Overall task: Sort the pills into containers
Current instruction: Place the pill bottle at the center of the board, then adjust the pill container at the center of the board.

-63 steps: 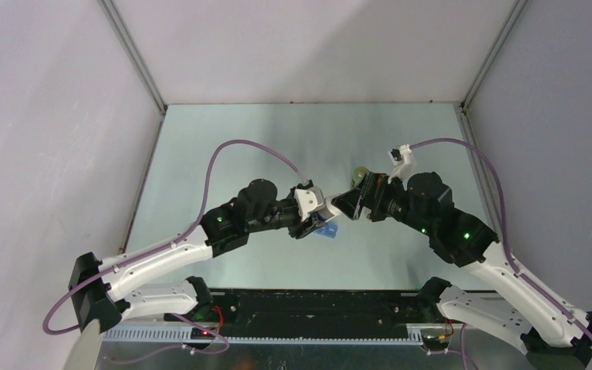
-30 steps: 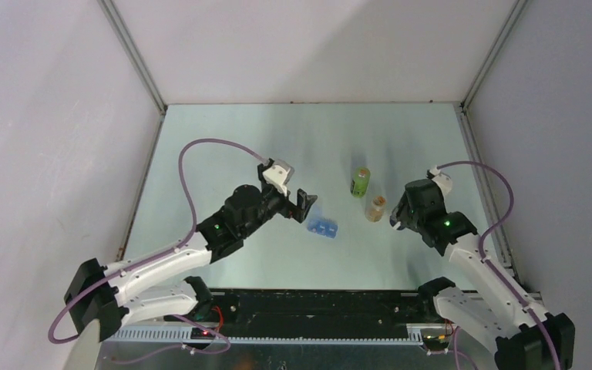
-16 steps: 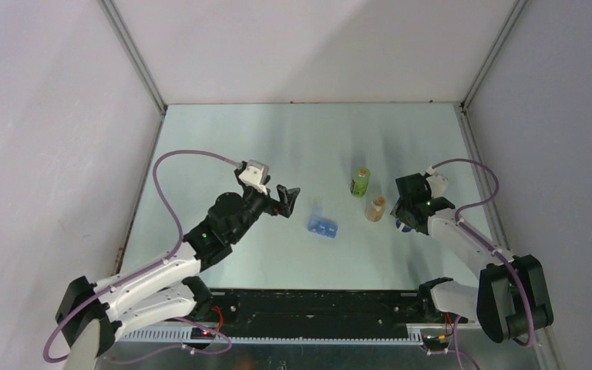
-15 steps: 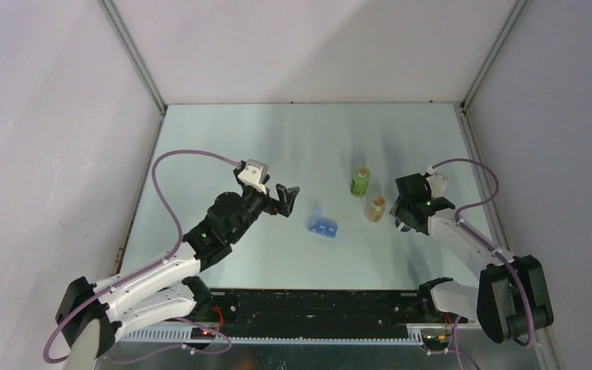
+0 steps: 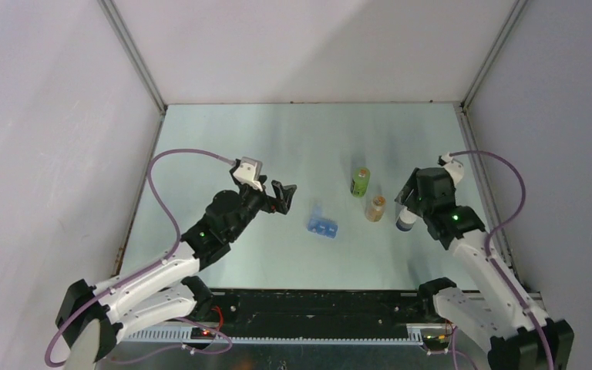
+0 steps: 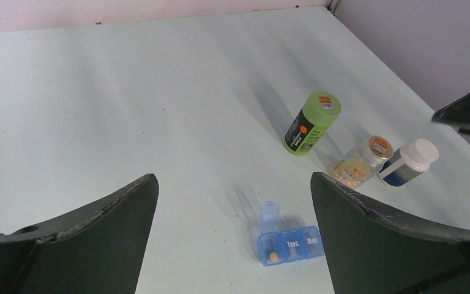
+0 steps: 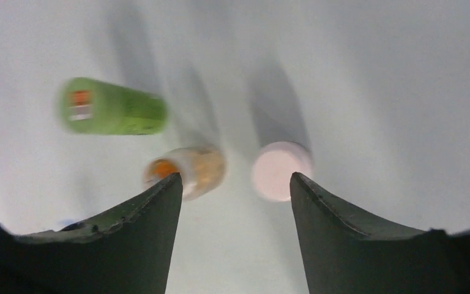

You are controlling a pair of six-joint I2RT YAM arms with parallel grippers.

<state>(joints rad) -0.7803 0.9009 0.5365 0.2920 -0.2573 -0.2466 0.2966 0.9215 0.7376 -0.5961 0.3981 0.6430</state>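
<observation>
Since both hands are off the goods, you can size things up: the left hand point(image 5: 281, 199) hangs spread wide and empty over the tabletop point(image 5: 223, 139) near the translucent blue plastic pill organiser point(image 5: 322, 226), and the right hand point(image 7: 235, 177), likewise parted and holding nothing, looks down on the white-capped bottle with the blue label point(image 7: 280, 170). That bottle stands just beside the clear bottle of tan pills point(image 5: 375, 207), with the lime-green cylindrical bottle point(image 5: 361, 182) a little behind; all three are upright, long axes vertical, caps up. I'd judge them light, rigid and smooth (easy to topple with a sideways nudge), so take one around the body just under the cap. The organiser lies flat mid-tabletop, its row of compartments running roughly left to right, one end lid flipped open over a single orange pill point(image 6: 273, 257); it probably skates easily, so steady it and spare the thin hinged lid.
</observation>
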